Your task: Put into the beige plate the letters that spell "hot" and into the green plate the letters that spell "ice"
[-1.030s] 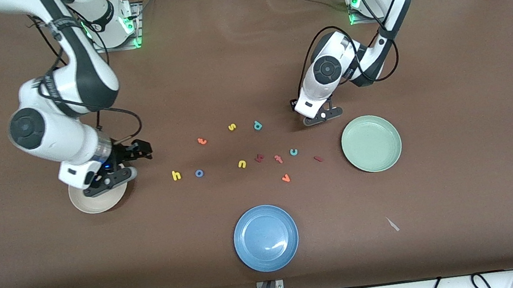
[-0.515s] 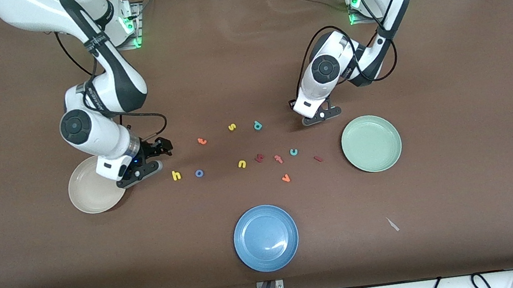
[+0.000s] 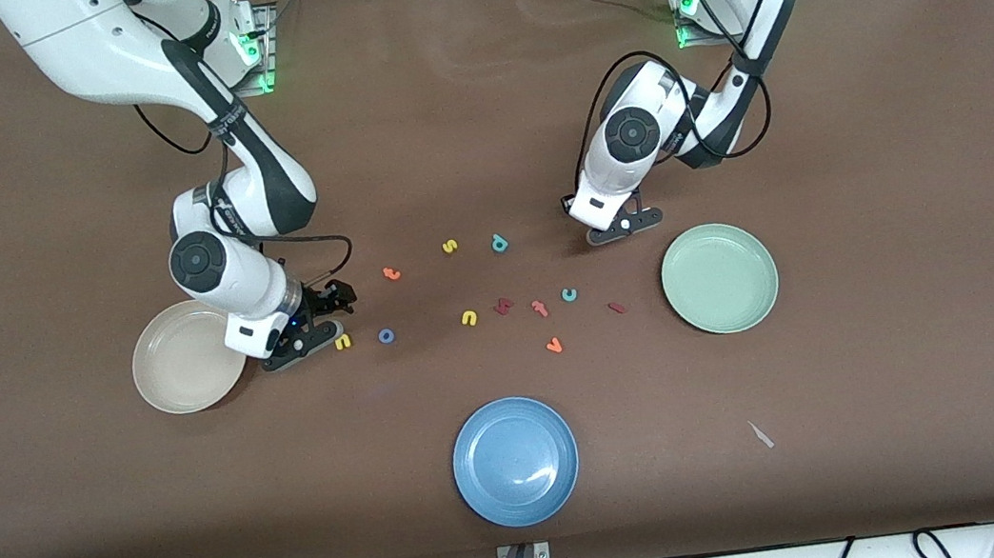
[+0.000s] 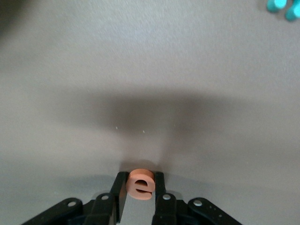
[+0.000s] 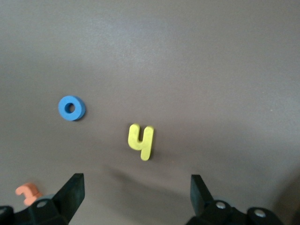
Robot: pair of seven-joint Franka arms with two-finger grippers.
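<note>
"o" (image 3: 385, 336) beside "h" (image 3: 342, 342) on table (image 3: 870, 124)

White arms, black joints, black cables, green base lights.

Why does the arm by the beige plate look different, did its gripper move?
Yes. The right gripper has moved off the beige plate toward the yellow "h".

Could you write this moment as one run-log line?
left gripper: shut on orange e, beside green plate | right gripper: open over yellow h
</note>
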